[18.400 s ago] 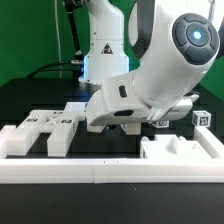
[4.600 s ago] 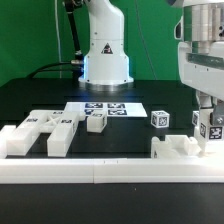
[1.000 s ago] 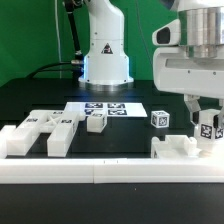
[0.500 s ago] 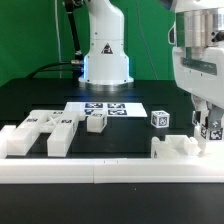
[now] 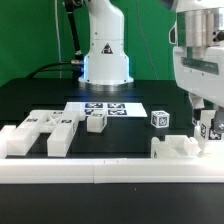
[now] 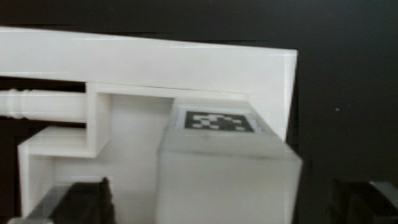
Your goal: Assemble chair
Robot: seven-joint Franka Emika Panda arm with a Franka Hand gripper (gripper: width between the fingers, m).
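Note:
My gripper [image 5: 207, 130] hangs over the exterior view's right, its fingers on either side of a small white tagged chair block [image 5: 211, 127]. In the wrist view the block [image 6: 217, 150] shows its tag on a side face. A dark finger [image 6: 80, 202] stands off each side of it with a narrow gap, so the jaws are open around it. The block stands against a larger white chair part [image 5: 178, 147] that has a round peg [image 6: 36, 100]. A loose tagged cube [image 5: 160, 118] lies just beside that part on the black table.
Two notched tagged bars [image 5: 45, 131] lie at the exterior view's left, with a small tagged block [image 5: 96, 122] beyond them. The marker board [image 5: 105, 107] lies at the back centre. A long white border rail [image 5: 100, 172] runs along the front. The arm's base [image 5: 105, 50] stands behind.
The jaws have come apart from the tagged block, which stays where it was. The arm had shifted a good way toward the exterior view's right before that.

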